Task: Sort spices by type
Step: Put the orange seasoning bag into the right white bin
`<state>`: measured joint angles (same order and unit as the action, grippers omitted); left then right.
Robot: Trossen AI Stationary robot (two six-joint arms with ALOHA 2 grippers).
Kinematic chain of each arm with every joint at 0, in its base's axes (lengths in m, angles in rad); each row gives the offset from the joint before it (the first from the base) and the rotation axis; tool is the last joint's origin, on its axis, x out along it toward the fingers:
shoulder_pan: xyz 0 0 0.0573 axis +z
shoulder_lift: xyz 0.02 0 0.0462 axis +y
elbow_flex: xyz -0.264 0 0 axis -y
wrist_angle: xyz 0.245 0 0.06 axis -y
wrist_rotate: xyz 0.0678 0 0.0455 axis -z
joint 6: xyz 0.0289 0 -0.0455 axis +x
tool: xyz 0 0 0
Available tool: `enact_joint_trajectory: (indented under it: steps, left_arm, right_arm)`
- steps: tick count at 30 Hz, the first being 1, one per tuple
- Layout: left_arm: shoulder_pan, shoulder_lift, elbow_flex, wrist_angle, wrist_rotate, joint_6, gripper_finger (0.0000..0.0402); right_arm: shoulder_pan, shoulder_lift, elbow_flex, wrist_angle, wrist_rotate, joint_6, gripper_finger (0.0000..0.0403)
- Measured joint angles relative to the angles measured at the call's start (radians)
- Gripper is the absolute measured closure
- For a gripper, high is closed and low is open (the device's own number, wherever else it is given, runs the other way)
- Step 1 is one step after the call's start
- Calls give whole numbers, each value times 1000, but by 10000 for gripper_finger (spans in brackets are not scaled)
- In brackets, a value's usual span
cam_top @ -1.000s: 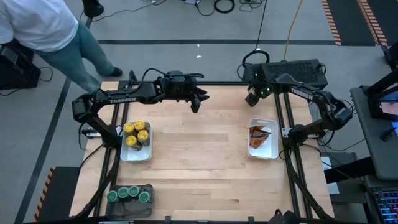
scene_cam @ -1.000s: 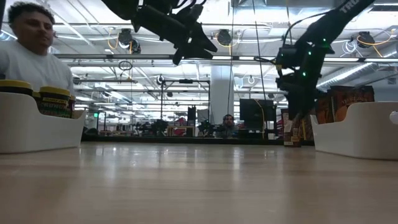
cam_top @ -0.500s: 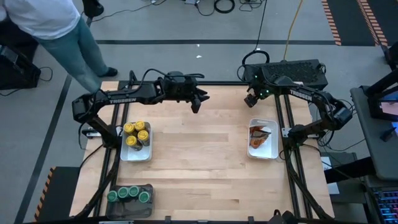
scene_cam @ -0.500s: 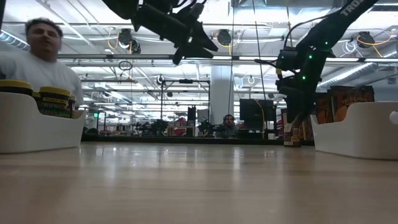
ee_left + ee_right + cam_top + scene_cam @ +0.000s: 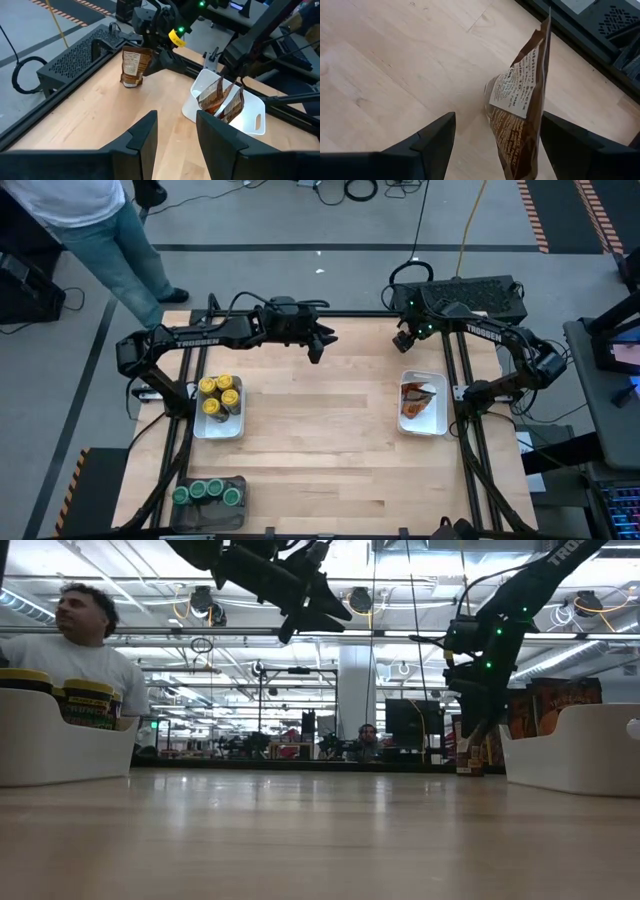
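My right claw (image 5: 495,145) hangs with its fingers spread wide around one upright brown-orange flat spice packet (image 5: 520,107) at the bench's (image 5: 320,430) far right corner, not pinching it. My left claw (image 5: 175,140), part open and empty, hovers over the far middle. Two more packets (image 5: 418,402) sit in the white rectangular tray (image 5: 437,427), four yellow-lidded jars (image 5: 219,394) in another white tray (image 5: 218,430), four green-lidded jars (image 5: 208,492) in the dark grey tray (image 5: 210,510).
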<state>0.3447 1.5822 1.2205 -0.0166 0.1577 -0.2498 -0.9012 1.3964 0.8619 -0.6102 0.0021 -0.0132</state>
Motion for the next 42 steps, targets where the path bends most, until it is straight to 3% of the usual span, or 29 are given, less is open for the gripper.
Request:
enact_joint_trajectory:
  steps: [30,42]
  left_arm:
    - [-5,0,0,0,1,-35,263]
    - [-19,0,0,15,6,-40,263]
  right_arm:
    - [2,0,0,1,-5,-10,140]
    - [59,0,0,0,-8,-32,149]
